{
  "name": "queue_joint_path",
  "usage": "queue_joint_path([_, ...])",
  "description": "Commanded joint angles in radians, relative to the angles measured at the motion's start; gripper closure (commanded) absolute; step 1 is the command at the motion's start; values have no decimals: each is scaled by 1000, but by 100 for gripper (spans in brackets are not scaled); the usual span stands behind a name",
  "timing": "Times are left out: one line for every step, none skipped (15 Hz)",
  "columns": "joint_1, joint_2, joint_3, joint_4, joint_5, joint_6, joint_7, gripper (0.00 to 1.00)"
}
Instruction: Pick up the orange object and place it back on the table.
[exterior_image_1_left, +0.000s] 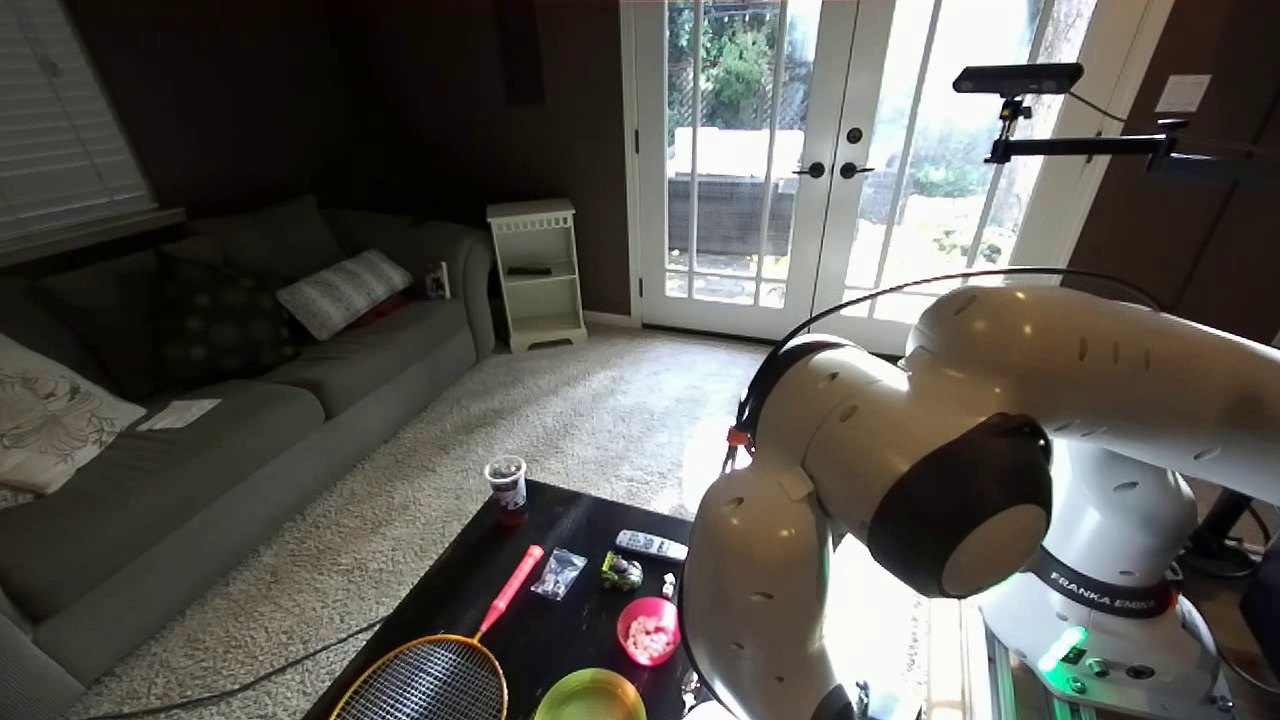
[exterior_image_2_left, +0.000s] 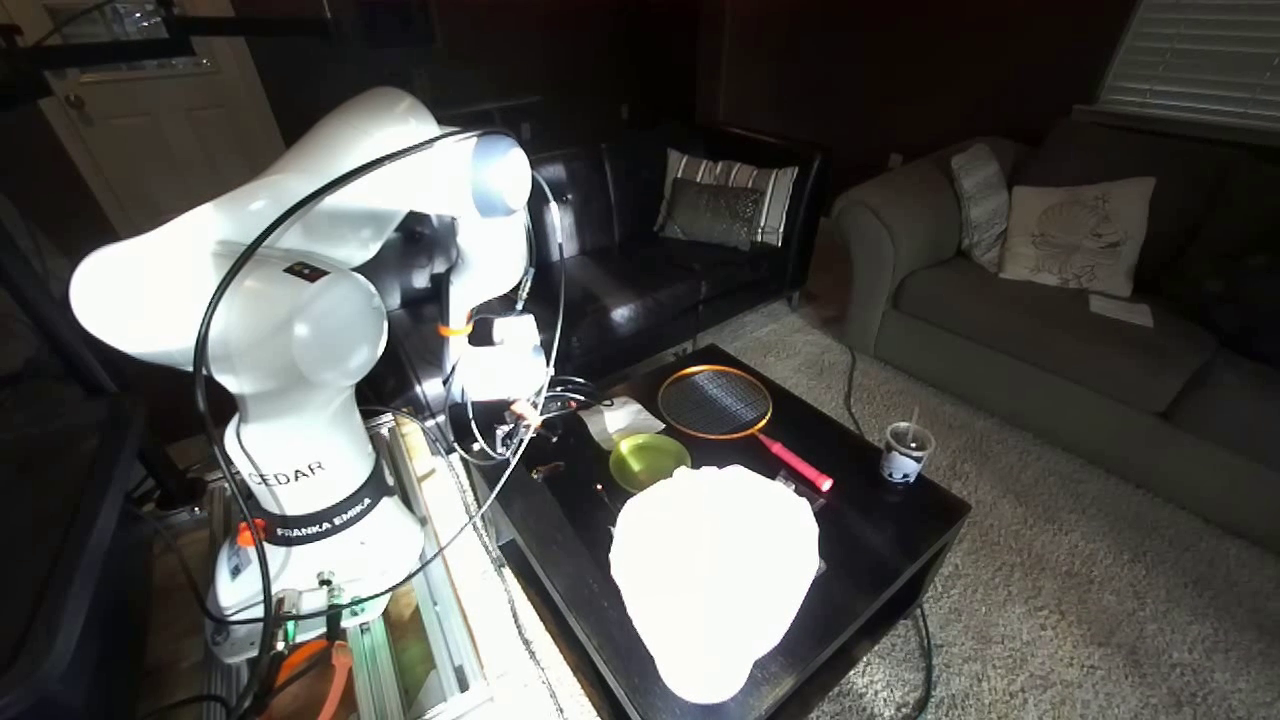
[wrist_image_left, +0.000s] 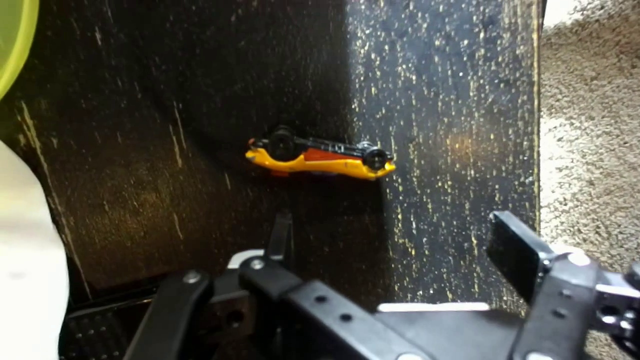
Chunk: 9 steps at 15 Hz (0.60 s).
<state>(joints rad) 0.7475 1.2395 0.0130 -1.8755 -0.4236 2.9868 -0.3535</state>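
Note:
The orange object is a small orange-yellow toy car (wrist_image_left: 325, 164) with black wheels. In the wrist view it appears to lie on its side on the black table (wrist_image_left: 440, 240), inward from the table's edge. The table also shows in both exterior views (exterior_image_1_left: 560, 650) (exterior_image_2_left: 880, 540). My gripper (wrist_image_left: 392, 217) is open, with nothing between its fingers. In the wrist view the car lies ahead of the fingertips, apart from them. In an exterior view the gripper (exterior_image_2_left: 512, 435) is over the table's end, partly hidden by cables. The car cannot be made out surely in either exterior view.
On the table are a green bowl (exterior_image_1_left: 590, 697), an orange racket with pink handle (exterior_image_1_left: 510, 592), a pink bowl (exterior_image_1_left: 665, 608), a remote (exterior_image_1_left: 652, 545), a cup (exterior_image_1_left: 508, 485) and white paper (exterior_image_2_left: 620, 420). Glare whitens part of an exterior view. A grey sofa (exterior_image_1_left: 230, 450) stands beyond.

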Motion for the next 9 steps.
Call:
queue_joint_path([20,43,-20,74,-30,-47,17,0])
queue_joint_path([16,51,-21,85,-31,-50,16,0])
queue_joint_path([20,56,-26,94,-31,-54,20,0])
queue_joint_path([21,62,-30,102,-31,-55,23,0])
queue_joint_path([23,68,-35,109,-31,-57,27,0])
queue_joint_path([20,73,-35,115,-32,-58,24,0])
queue_joint_path([16,77,-33,120,-31,-68,21,0])
queue_joint_path([13,81,-31,125,-32,-74,18,0])
queue_joint_path([10,85,-29,130,-32,-82,17,0])
